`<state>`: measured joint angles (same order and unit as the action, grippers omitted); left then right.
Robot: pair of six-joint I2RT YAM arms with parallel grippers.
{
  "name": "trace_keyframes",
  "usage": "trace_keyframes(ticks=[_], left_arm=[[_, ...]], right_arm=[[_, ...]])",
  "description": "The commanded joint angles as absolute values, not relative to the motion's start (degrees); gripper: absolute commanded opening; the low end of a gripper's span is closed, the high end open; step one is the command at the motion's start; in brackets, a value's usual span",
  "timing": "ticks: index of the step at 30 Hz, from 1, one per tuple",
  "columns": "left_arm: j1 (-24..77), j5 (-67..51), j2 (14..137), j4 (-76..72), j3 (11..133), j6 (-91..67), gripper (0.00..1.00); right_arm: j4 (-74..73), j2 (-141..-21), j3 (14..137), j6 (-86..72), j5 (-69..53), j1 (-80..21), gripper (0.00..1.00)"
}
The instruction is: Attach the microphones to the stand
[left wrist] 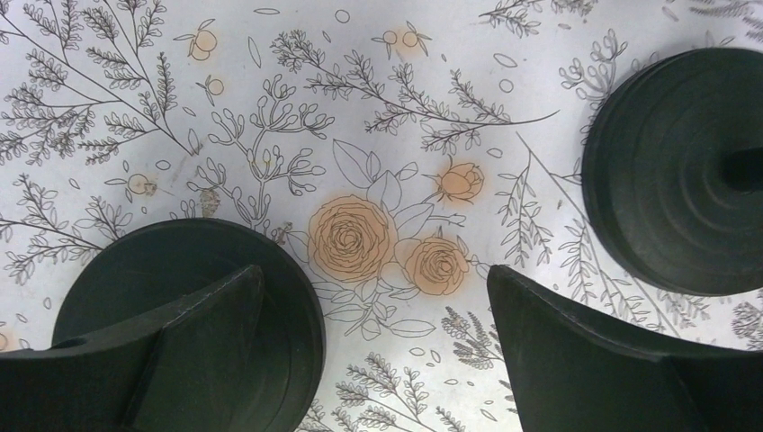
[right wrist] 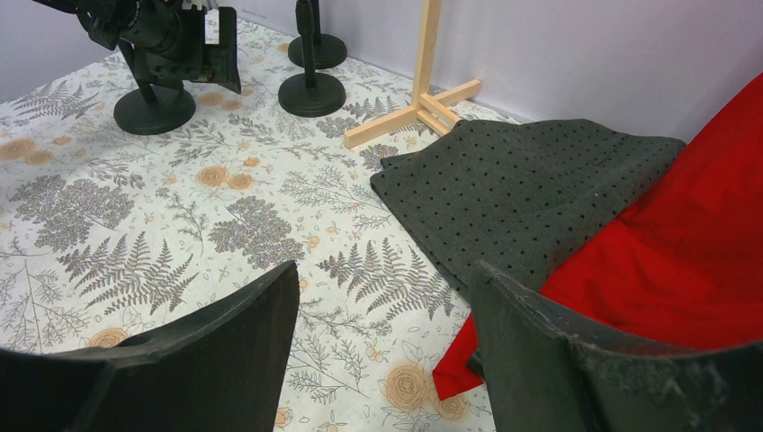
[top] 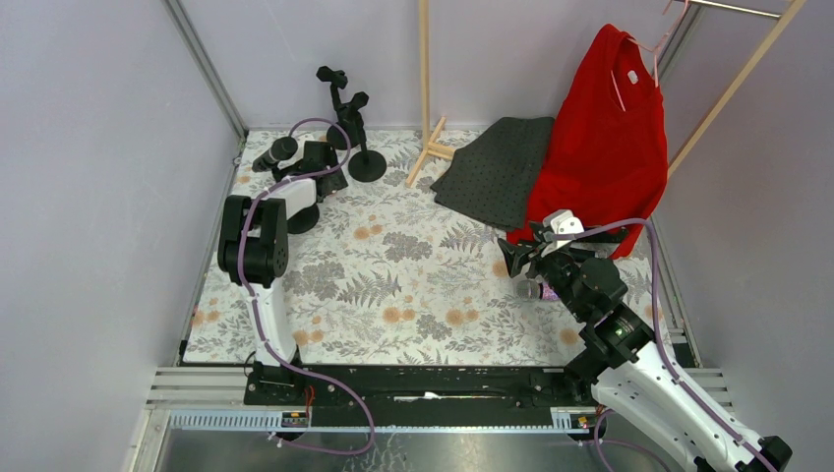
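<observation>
A black microphone (top: 272,153) sits tilted high at the back left, on a stand whose round base (top: 301,218) is partly hidden by my left arm. My left gripper (top: 327,181) points down beside it, open (left wrist: 373,274) and empty, over the cloth between two round black stand bases (left wrist: 184,310) (left wrist: 684,171). Another stand (top: 349,123) with empty clips rises behind. A mesh-headed microphone (top: 531,290) with a purple body lies on the table under my right arm. My right gripper (top: 518,251) hovers above it, open (right wrist: 385,267) and holding nothing.
A red shirt (top: 605,138) hangs from a wooden rack (top: 426,69) at the back right, draping onto a dark grey dotted cloth (right wrist: 531,189). Floral tablecloth (top: 413,285) covers the table. Walls close in on both sides.
</observation>
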<state>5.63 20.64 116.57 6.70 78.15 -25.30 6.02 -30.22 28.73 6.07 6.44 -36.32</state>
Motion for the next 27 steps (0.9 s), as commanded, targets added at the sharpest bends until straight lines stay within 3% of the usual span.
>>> trace_keyframes(ticks=[1,21,27], left_arm=[[4.66,22.40,117.89,10.95,80.80,-20.63,0.99],[-1.22,28.86,114.66,11.10,74.23,-16.79,0.99],[-0.32,23.57,113.29,8.80,74.54,-17.40,0.99]], right_arm=[[7.21,-30.49,30.28,6.66,6.51,-36.40,0.76],[7.23,-31.73,30.67,6.76,5.72,-36.41,0.76],[6.98,-31.13,30.36,6.86,6.06,-36.41,0.76]])
